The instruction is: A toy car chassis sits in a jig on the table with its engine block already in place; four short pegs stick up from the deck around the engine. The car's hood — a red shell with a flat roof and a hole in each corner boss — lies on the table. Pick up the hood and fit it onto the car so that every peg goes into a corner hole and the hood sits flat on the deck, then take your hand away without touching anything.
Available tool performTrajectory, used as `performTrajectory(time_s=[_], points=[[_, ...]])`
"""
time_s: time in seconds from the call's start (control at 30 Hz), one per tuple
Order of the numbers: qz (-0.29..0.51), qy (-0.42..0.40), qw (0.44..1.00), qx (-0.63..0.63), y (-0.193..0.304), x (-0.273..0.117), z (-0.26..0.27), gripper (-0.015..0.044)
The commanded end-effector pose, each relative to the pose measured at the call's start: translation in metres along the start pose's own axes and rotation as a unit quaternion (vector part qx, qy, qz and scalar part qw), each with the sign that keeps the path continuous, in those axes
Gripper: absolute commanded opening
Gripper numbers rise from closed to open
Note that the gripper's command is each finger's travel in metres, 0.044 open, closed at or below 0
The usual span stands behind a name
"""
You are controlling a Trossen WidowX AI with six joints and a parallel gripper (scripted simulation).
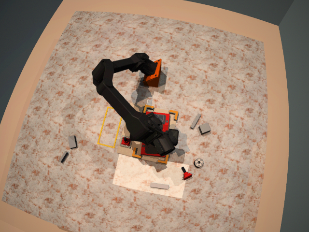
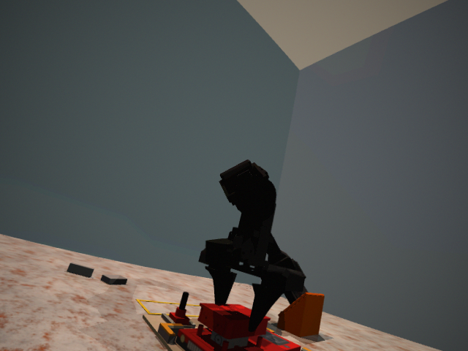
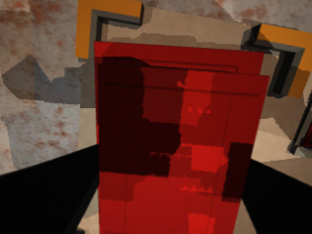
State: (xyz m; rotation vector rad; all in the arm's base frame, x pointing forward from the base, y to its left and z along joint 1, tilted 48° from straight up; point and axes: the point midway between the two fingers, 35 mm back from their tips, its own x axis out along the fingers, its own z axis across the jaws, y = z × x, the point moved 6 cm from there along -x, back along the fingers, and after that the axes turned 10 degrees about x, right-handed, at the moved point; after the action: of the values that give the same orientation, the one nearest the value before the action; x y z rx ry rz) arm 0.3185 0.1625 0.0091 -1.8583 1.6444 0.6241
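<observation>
The red hood [image 2: 211, 317] [image 3: 156, 210] hangs roof up, just above the car, over the engine block [image 2: 236, 343]. My gripper [image 2: 237, 316] [image 3: 171, 156] is shut on the hood, one finger on each long side; in the top view the arm hides both. The red chassis [image 1: 166, 126] [image 2: 193, 335] [image 3: 175, 54] sits in the jig between orange corner brackets [image 1: 174, 112] [image 3: 117, 9]. Pegs [image 2: 199, 330] [image 2: 259, 341] show below the hood's underside, apart from it. In the wrist view the hood covers the deck apart from a strip at the far end; its corner holes are not visible.
A red piece with a black stick [image 1: 125, 141] [image 2: 180, 315] stands on the jig board beside the car. A similar piece [image 1: 187, 175], a ring [image 1: 194, 162] and several grey blocks [image 1: 204, 128] lie around. A yellow outline [image 1: 103, 124] and the orange arm base [image 1: 151, 81] [image 2: 306, 319] are nearby.
</observation>
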Motion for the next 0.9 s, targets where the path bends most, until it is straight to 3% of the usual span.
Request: performTrajectory(time_s=[0.0, 0.87], points=[[-0.002, 0.001, 1.000, -0.002, 0.000, 0.002, 0.000, 0.0000], [-0.002, 0.001, 1.000, -0.002, 0.000, 0.012, 0.000, 0.0000]])
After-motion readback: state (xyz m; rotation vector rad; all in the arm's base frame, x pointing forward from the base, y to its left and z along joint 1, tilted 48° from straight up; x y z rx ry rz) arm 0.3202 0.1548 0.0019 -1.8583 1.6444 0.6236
